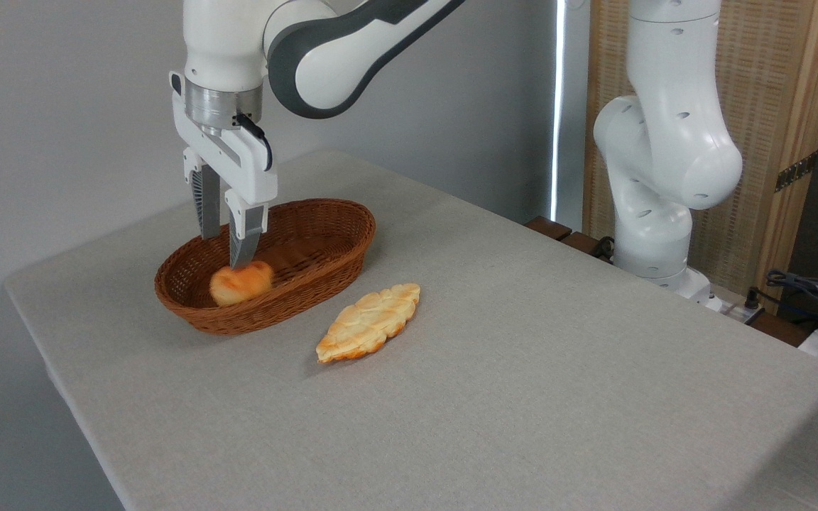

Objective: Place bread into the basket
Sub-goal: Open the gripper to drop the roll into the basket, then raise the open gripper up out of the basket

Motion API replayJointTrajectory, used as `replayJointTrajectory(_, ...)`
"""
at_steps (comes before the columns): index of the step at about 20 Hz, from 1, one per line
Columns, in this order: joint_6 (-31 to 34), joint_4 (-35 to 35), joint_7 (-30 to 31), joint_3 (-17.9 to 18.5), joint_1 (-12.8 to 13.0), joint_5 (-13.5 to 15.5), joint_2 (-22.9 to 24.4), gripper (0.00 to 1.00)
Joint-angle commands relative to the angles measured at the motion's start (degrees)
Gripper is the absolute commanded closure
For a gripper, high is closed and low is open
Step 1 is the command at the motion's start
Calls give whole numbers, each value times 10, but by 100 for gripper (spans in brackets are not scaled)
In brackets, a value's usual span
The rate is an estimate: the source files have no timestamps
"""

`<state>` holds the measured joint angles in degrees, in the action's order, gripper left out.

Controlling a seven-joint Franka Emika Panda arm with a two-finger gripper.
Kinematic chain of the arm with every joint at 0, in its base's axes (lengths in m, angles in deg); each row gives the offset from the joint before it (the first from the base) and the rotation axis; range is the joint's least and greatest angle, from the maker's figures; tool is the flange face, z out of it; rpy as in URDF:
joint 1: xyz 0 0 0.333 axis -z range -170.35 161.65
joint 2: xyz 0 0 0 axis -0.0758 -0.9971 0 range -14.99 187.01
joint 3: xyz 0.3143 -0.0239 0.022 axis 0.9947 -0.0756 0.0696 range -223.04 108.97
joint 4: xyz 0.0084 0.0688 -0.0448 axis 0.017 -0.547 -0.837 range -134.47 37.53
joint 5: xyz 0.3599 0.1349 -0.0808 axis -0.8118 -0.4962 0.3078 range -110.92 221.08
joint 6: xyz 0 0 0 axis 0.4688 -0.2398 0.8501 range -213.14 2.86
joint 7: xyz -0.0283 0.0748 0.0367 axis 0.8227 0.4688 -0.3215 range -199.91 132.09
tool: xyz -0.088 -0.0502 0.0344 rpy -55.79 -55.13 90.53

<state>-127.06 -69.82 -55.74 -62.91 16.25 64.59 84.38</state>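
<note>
The bread (241, 282), a small round orange-golden bun, lies inside the basket (309, 284) toward its left end. The basket is oval, brown woven wicker, and sits on the left part of the table. My gripper (223, 252) hangs at a slight tilt over the bun, open, with its fingers apart and nothing between them. The nearer fingertip (240, 261) is just at the bun's top. The farther finger (207, 213) stands above the basket's inside, behind the bun.
A longer flat pale leaf-shaped loaf (368, 321) lies on the grey tablecloth (522, 369) just right of the basket. The arm's white base (654, 234) stands at the table's far right edge, with cables beyond it.
</note>
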Motion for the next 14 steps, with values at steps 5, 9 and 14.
replayJointTrajectory(5, -3, 0, 3, 10, -7, -9, 7, 0)
replayJointTrajectory(9, 20, 0, -3, 61, -8, -64, 9, 0)
replayJointTrajectory(14, 52, 0, -40, 127, -8, -77, 11, 0)
